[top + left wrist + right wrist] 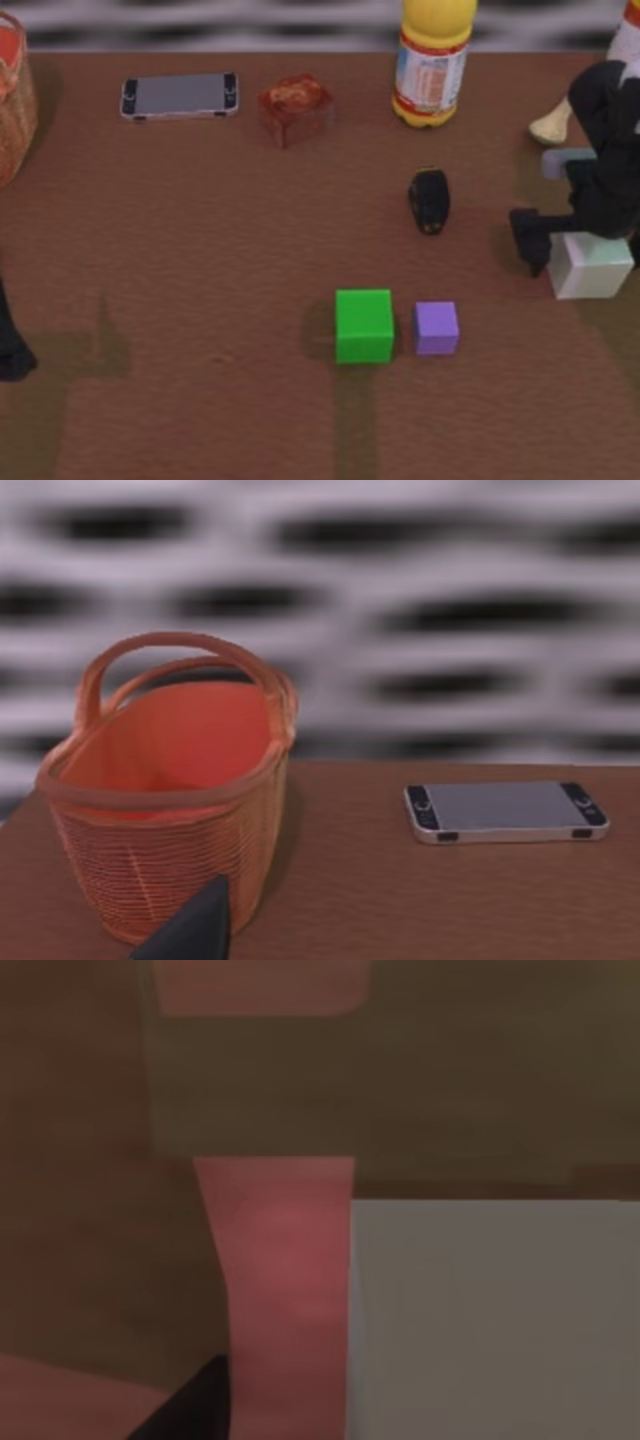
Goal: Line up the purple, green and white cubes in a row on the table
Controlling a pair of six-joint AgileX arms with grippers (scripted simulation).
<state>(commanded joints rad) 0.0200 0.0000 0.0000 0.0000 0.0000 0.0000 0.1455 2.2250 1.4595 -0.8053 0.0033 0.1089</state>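
**Top view: white cube under the right claw, green and purple side by side**

Top view shows the grainy, reddish-brown tabletop [200, 300] with a matte green cube [364, 325] near the middle and a smaller light-purple cube [437, 328] just beside it on the right, a narrow gap between them. Well off to the right, the larger white cube [590, 265] sits at the edge, the black right claw [575, 240] directly over it; whether its fingers are apart or closed on the cube cannot be told. Along the far side lie a flat phone [180, 96], a reddish see-through block [295, 107], a yellow bottle [432, 62] and an oval black mouse [429, 201]. A woven orange basket [170, 800] stands at the left. The left claw [12, 345] rests at the left edge, its fingers not readable.
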